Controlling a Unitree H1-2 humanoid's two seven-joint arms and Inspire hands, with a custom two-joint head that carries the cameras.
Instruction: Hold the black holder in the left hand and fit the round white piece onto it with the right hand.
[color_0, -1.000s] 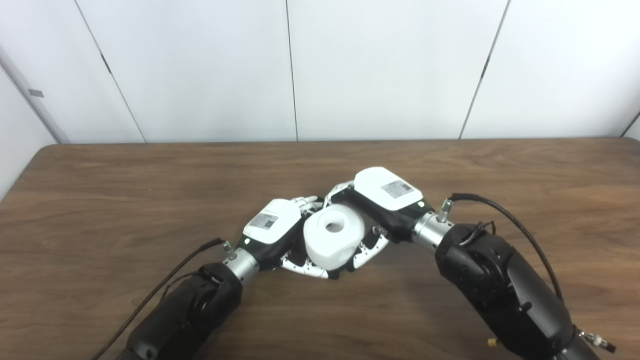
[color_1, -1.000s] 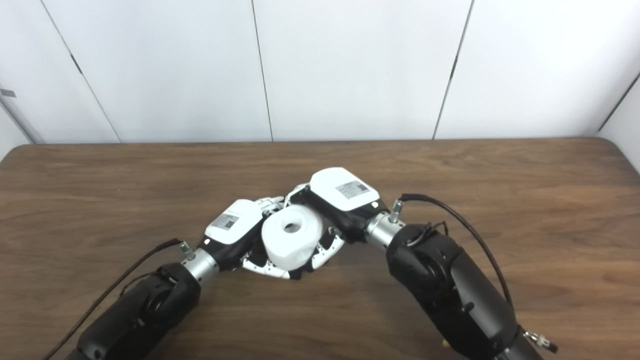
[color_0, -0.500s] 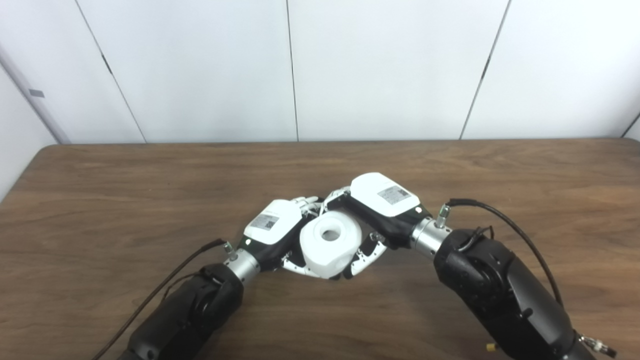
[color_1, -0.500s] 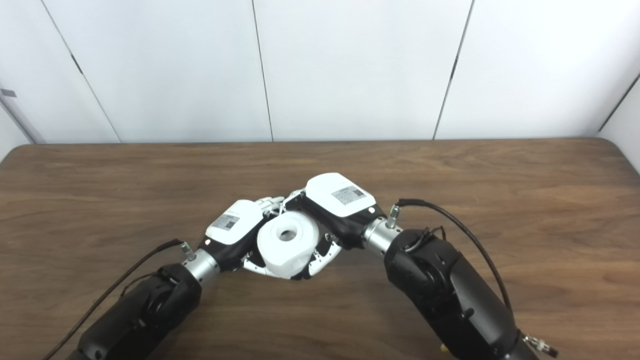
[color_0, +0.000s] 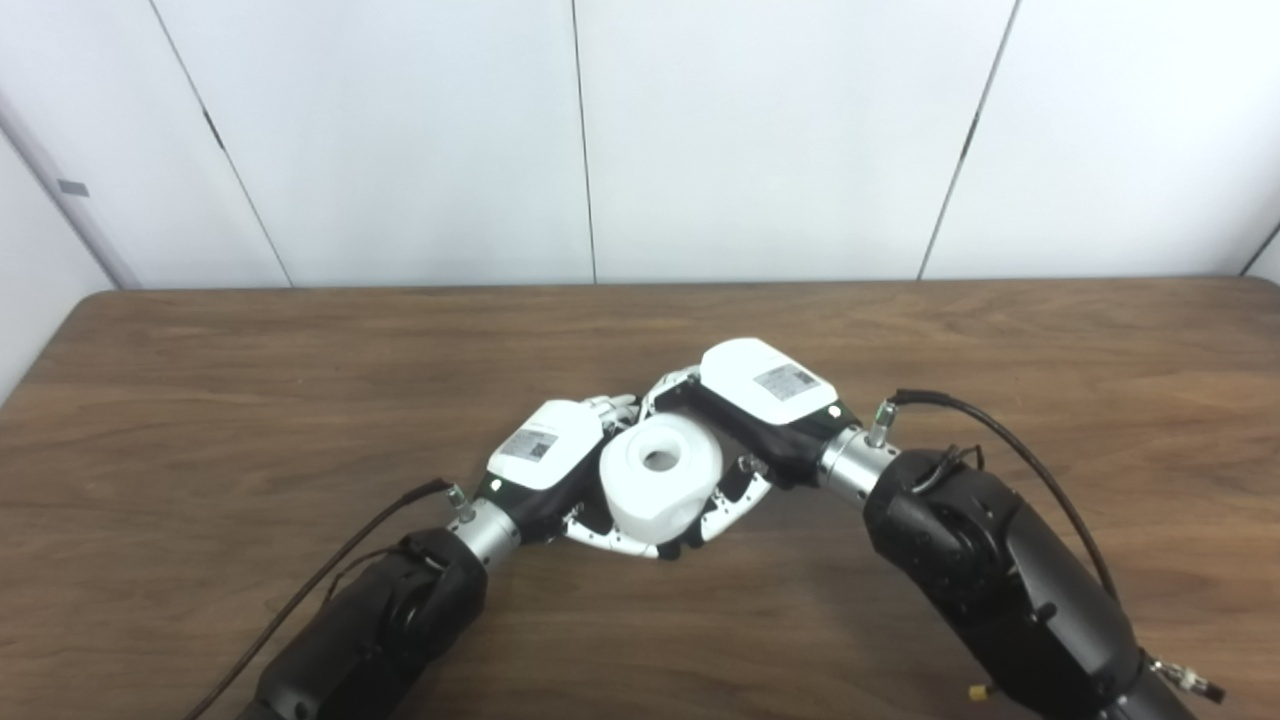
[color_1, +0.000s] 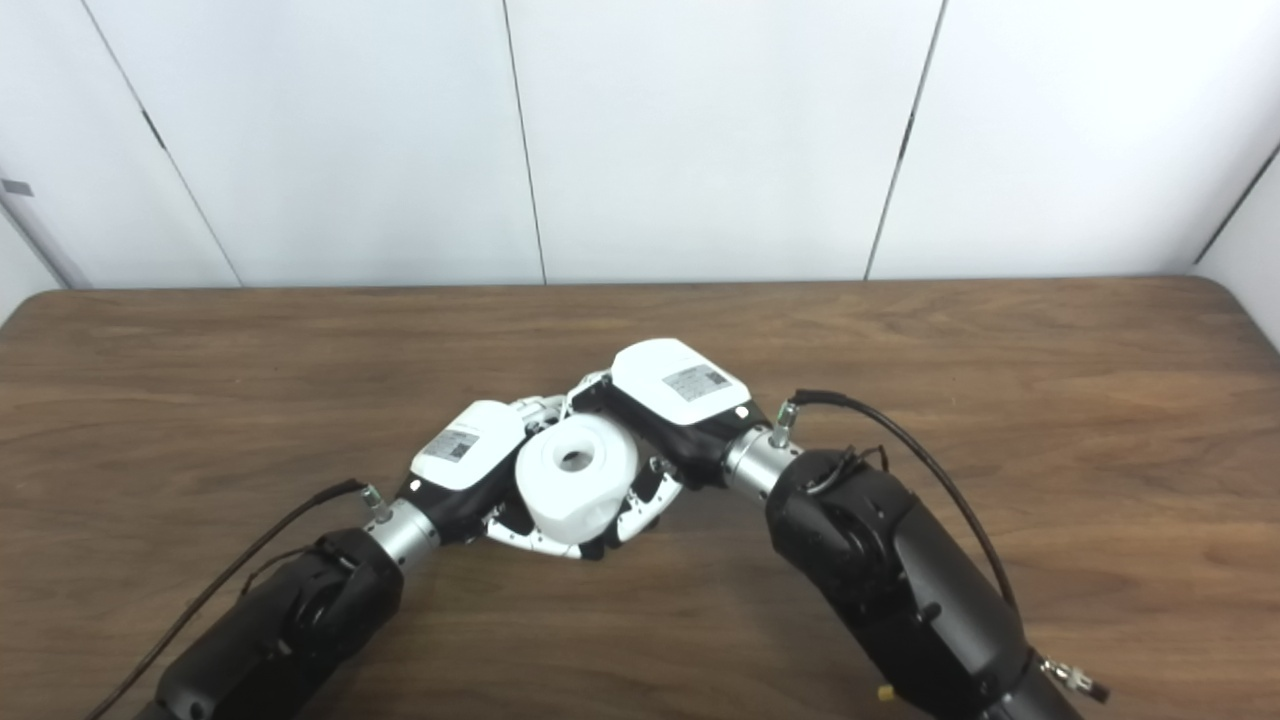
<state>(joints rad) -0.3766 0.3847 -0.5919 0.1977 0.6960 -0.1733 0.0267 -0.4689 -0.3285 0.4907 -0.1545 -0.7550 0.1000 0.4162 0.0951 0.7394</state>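
The round white piece (color_0: 655, 490) with a hole in its top sits between my two hands at the table's middle. My right hand (color_0: 765, 395) is shut on it from the right, fingers wrapped around its far and near sides. My left hand (color_0: 545, 455) is curled in from the left, fingers reaching under the piece. The black holder (color_0: 668, 548) is almost wholly hidden; only a dark bit shows below the piece, by the fingertips of both hands. The piece appears seated over it, but the joint is hidden.
The brown wooden table (color_0: 250, 380) stretches wide on both sides and beyond the hands. White wall panels (color_0: 760, 140) stand behind its far edge. Black cables (color_0: 1000, 420) run along both forearms.
My right hand and the white piece have hardly moved. The left hand has stayed nearly still.
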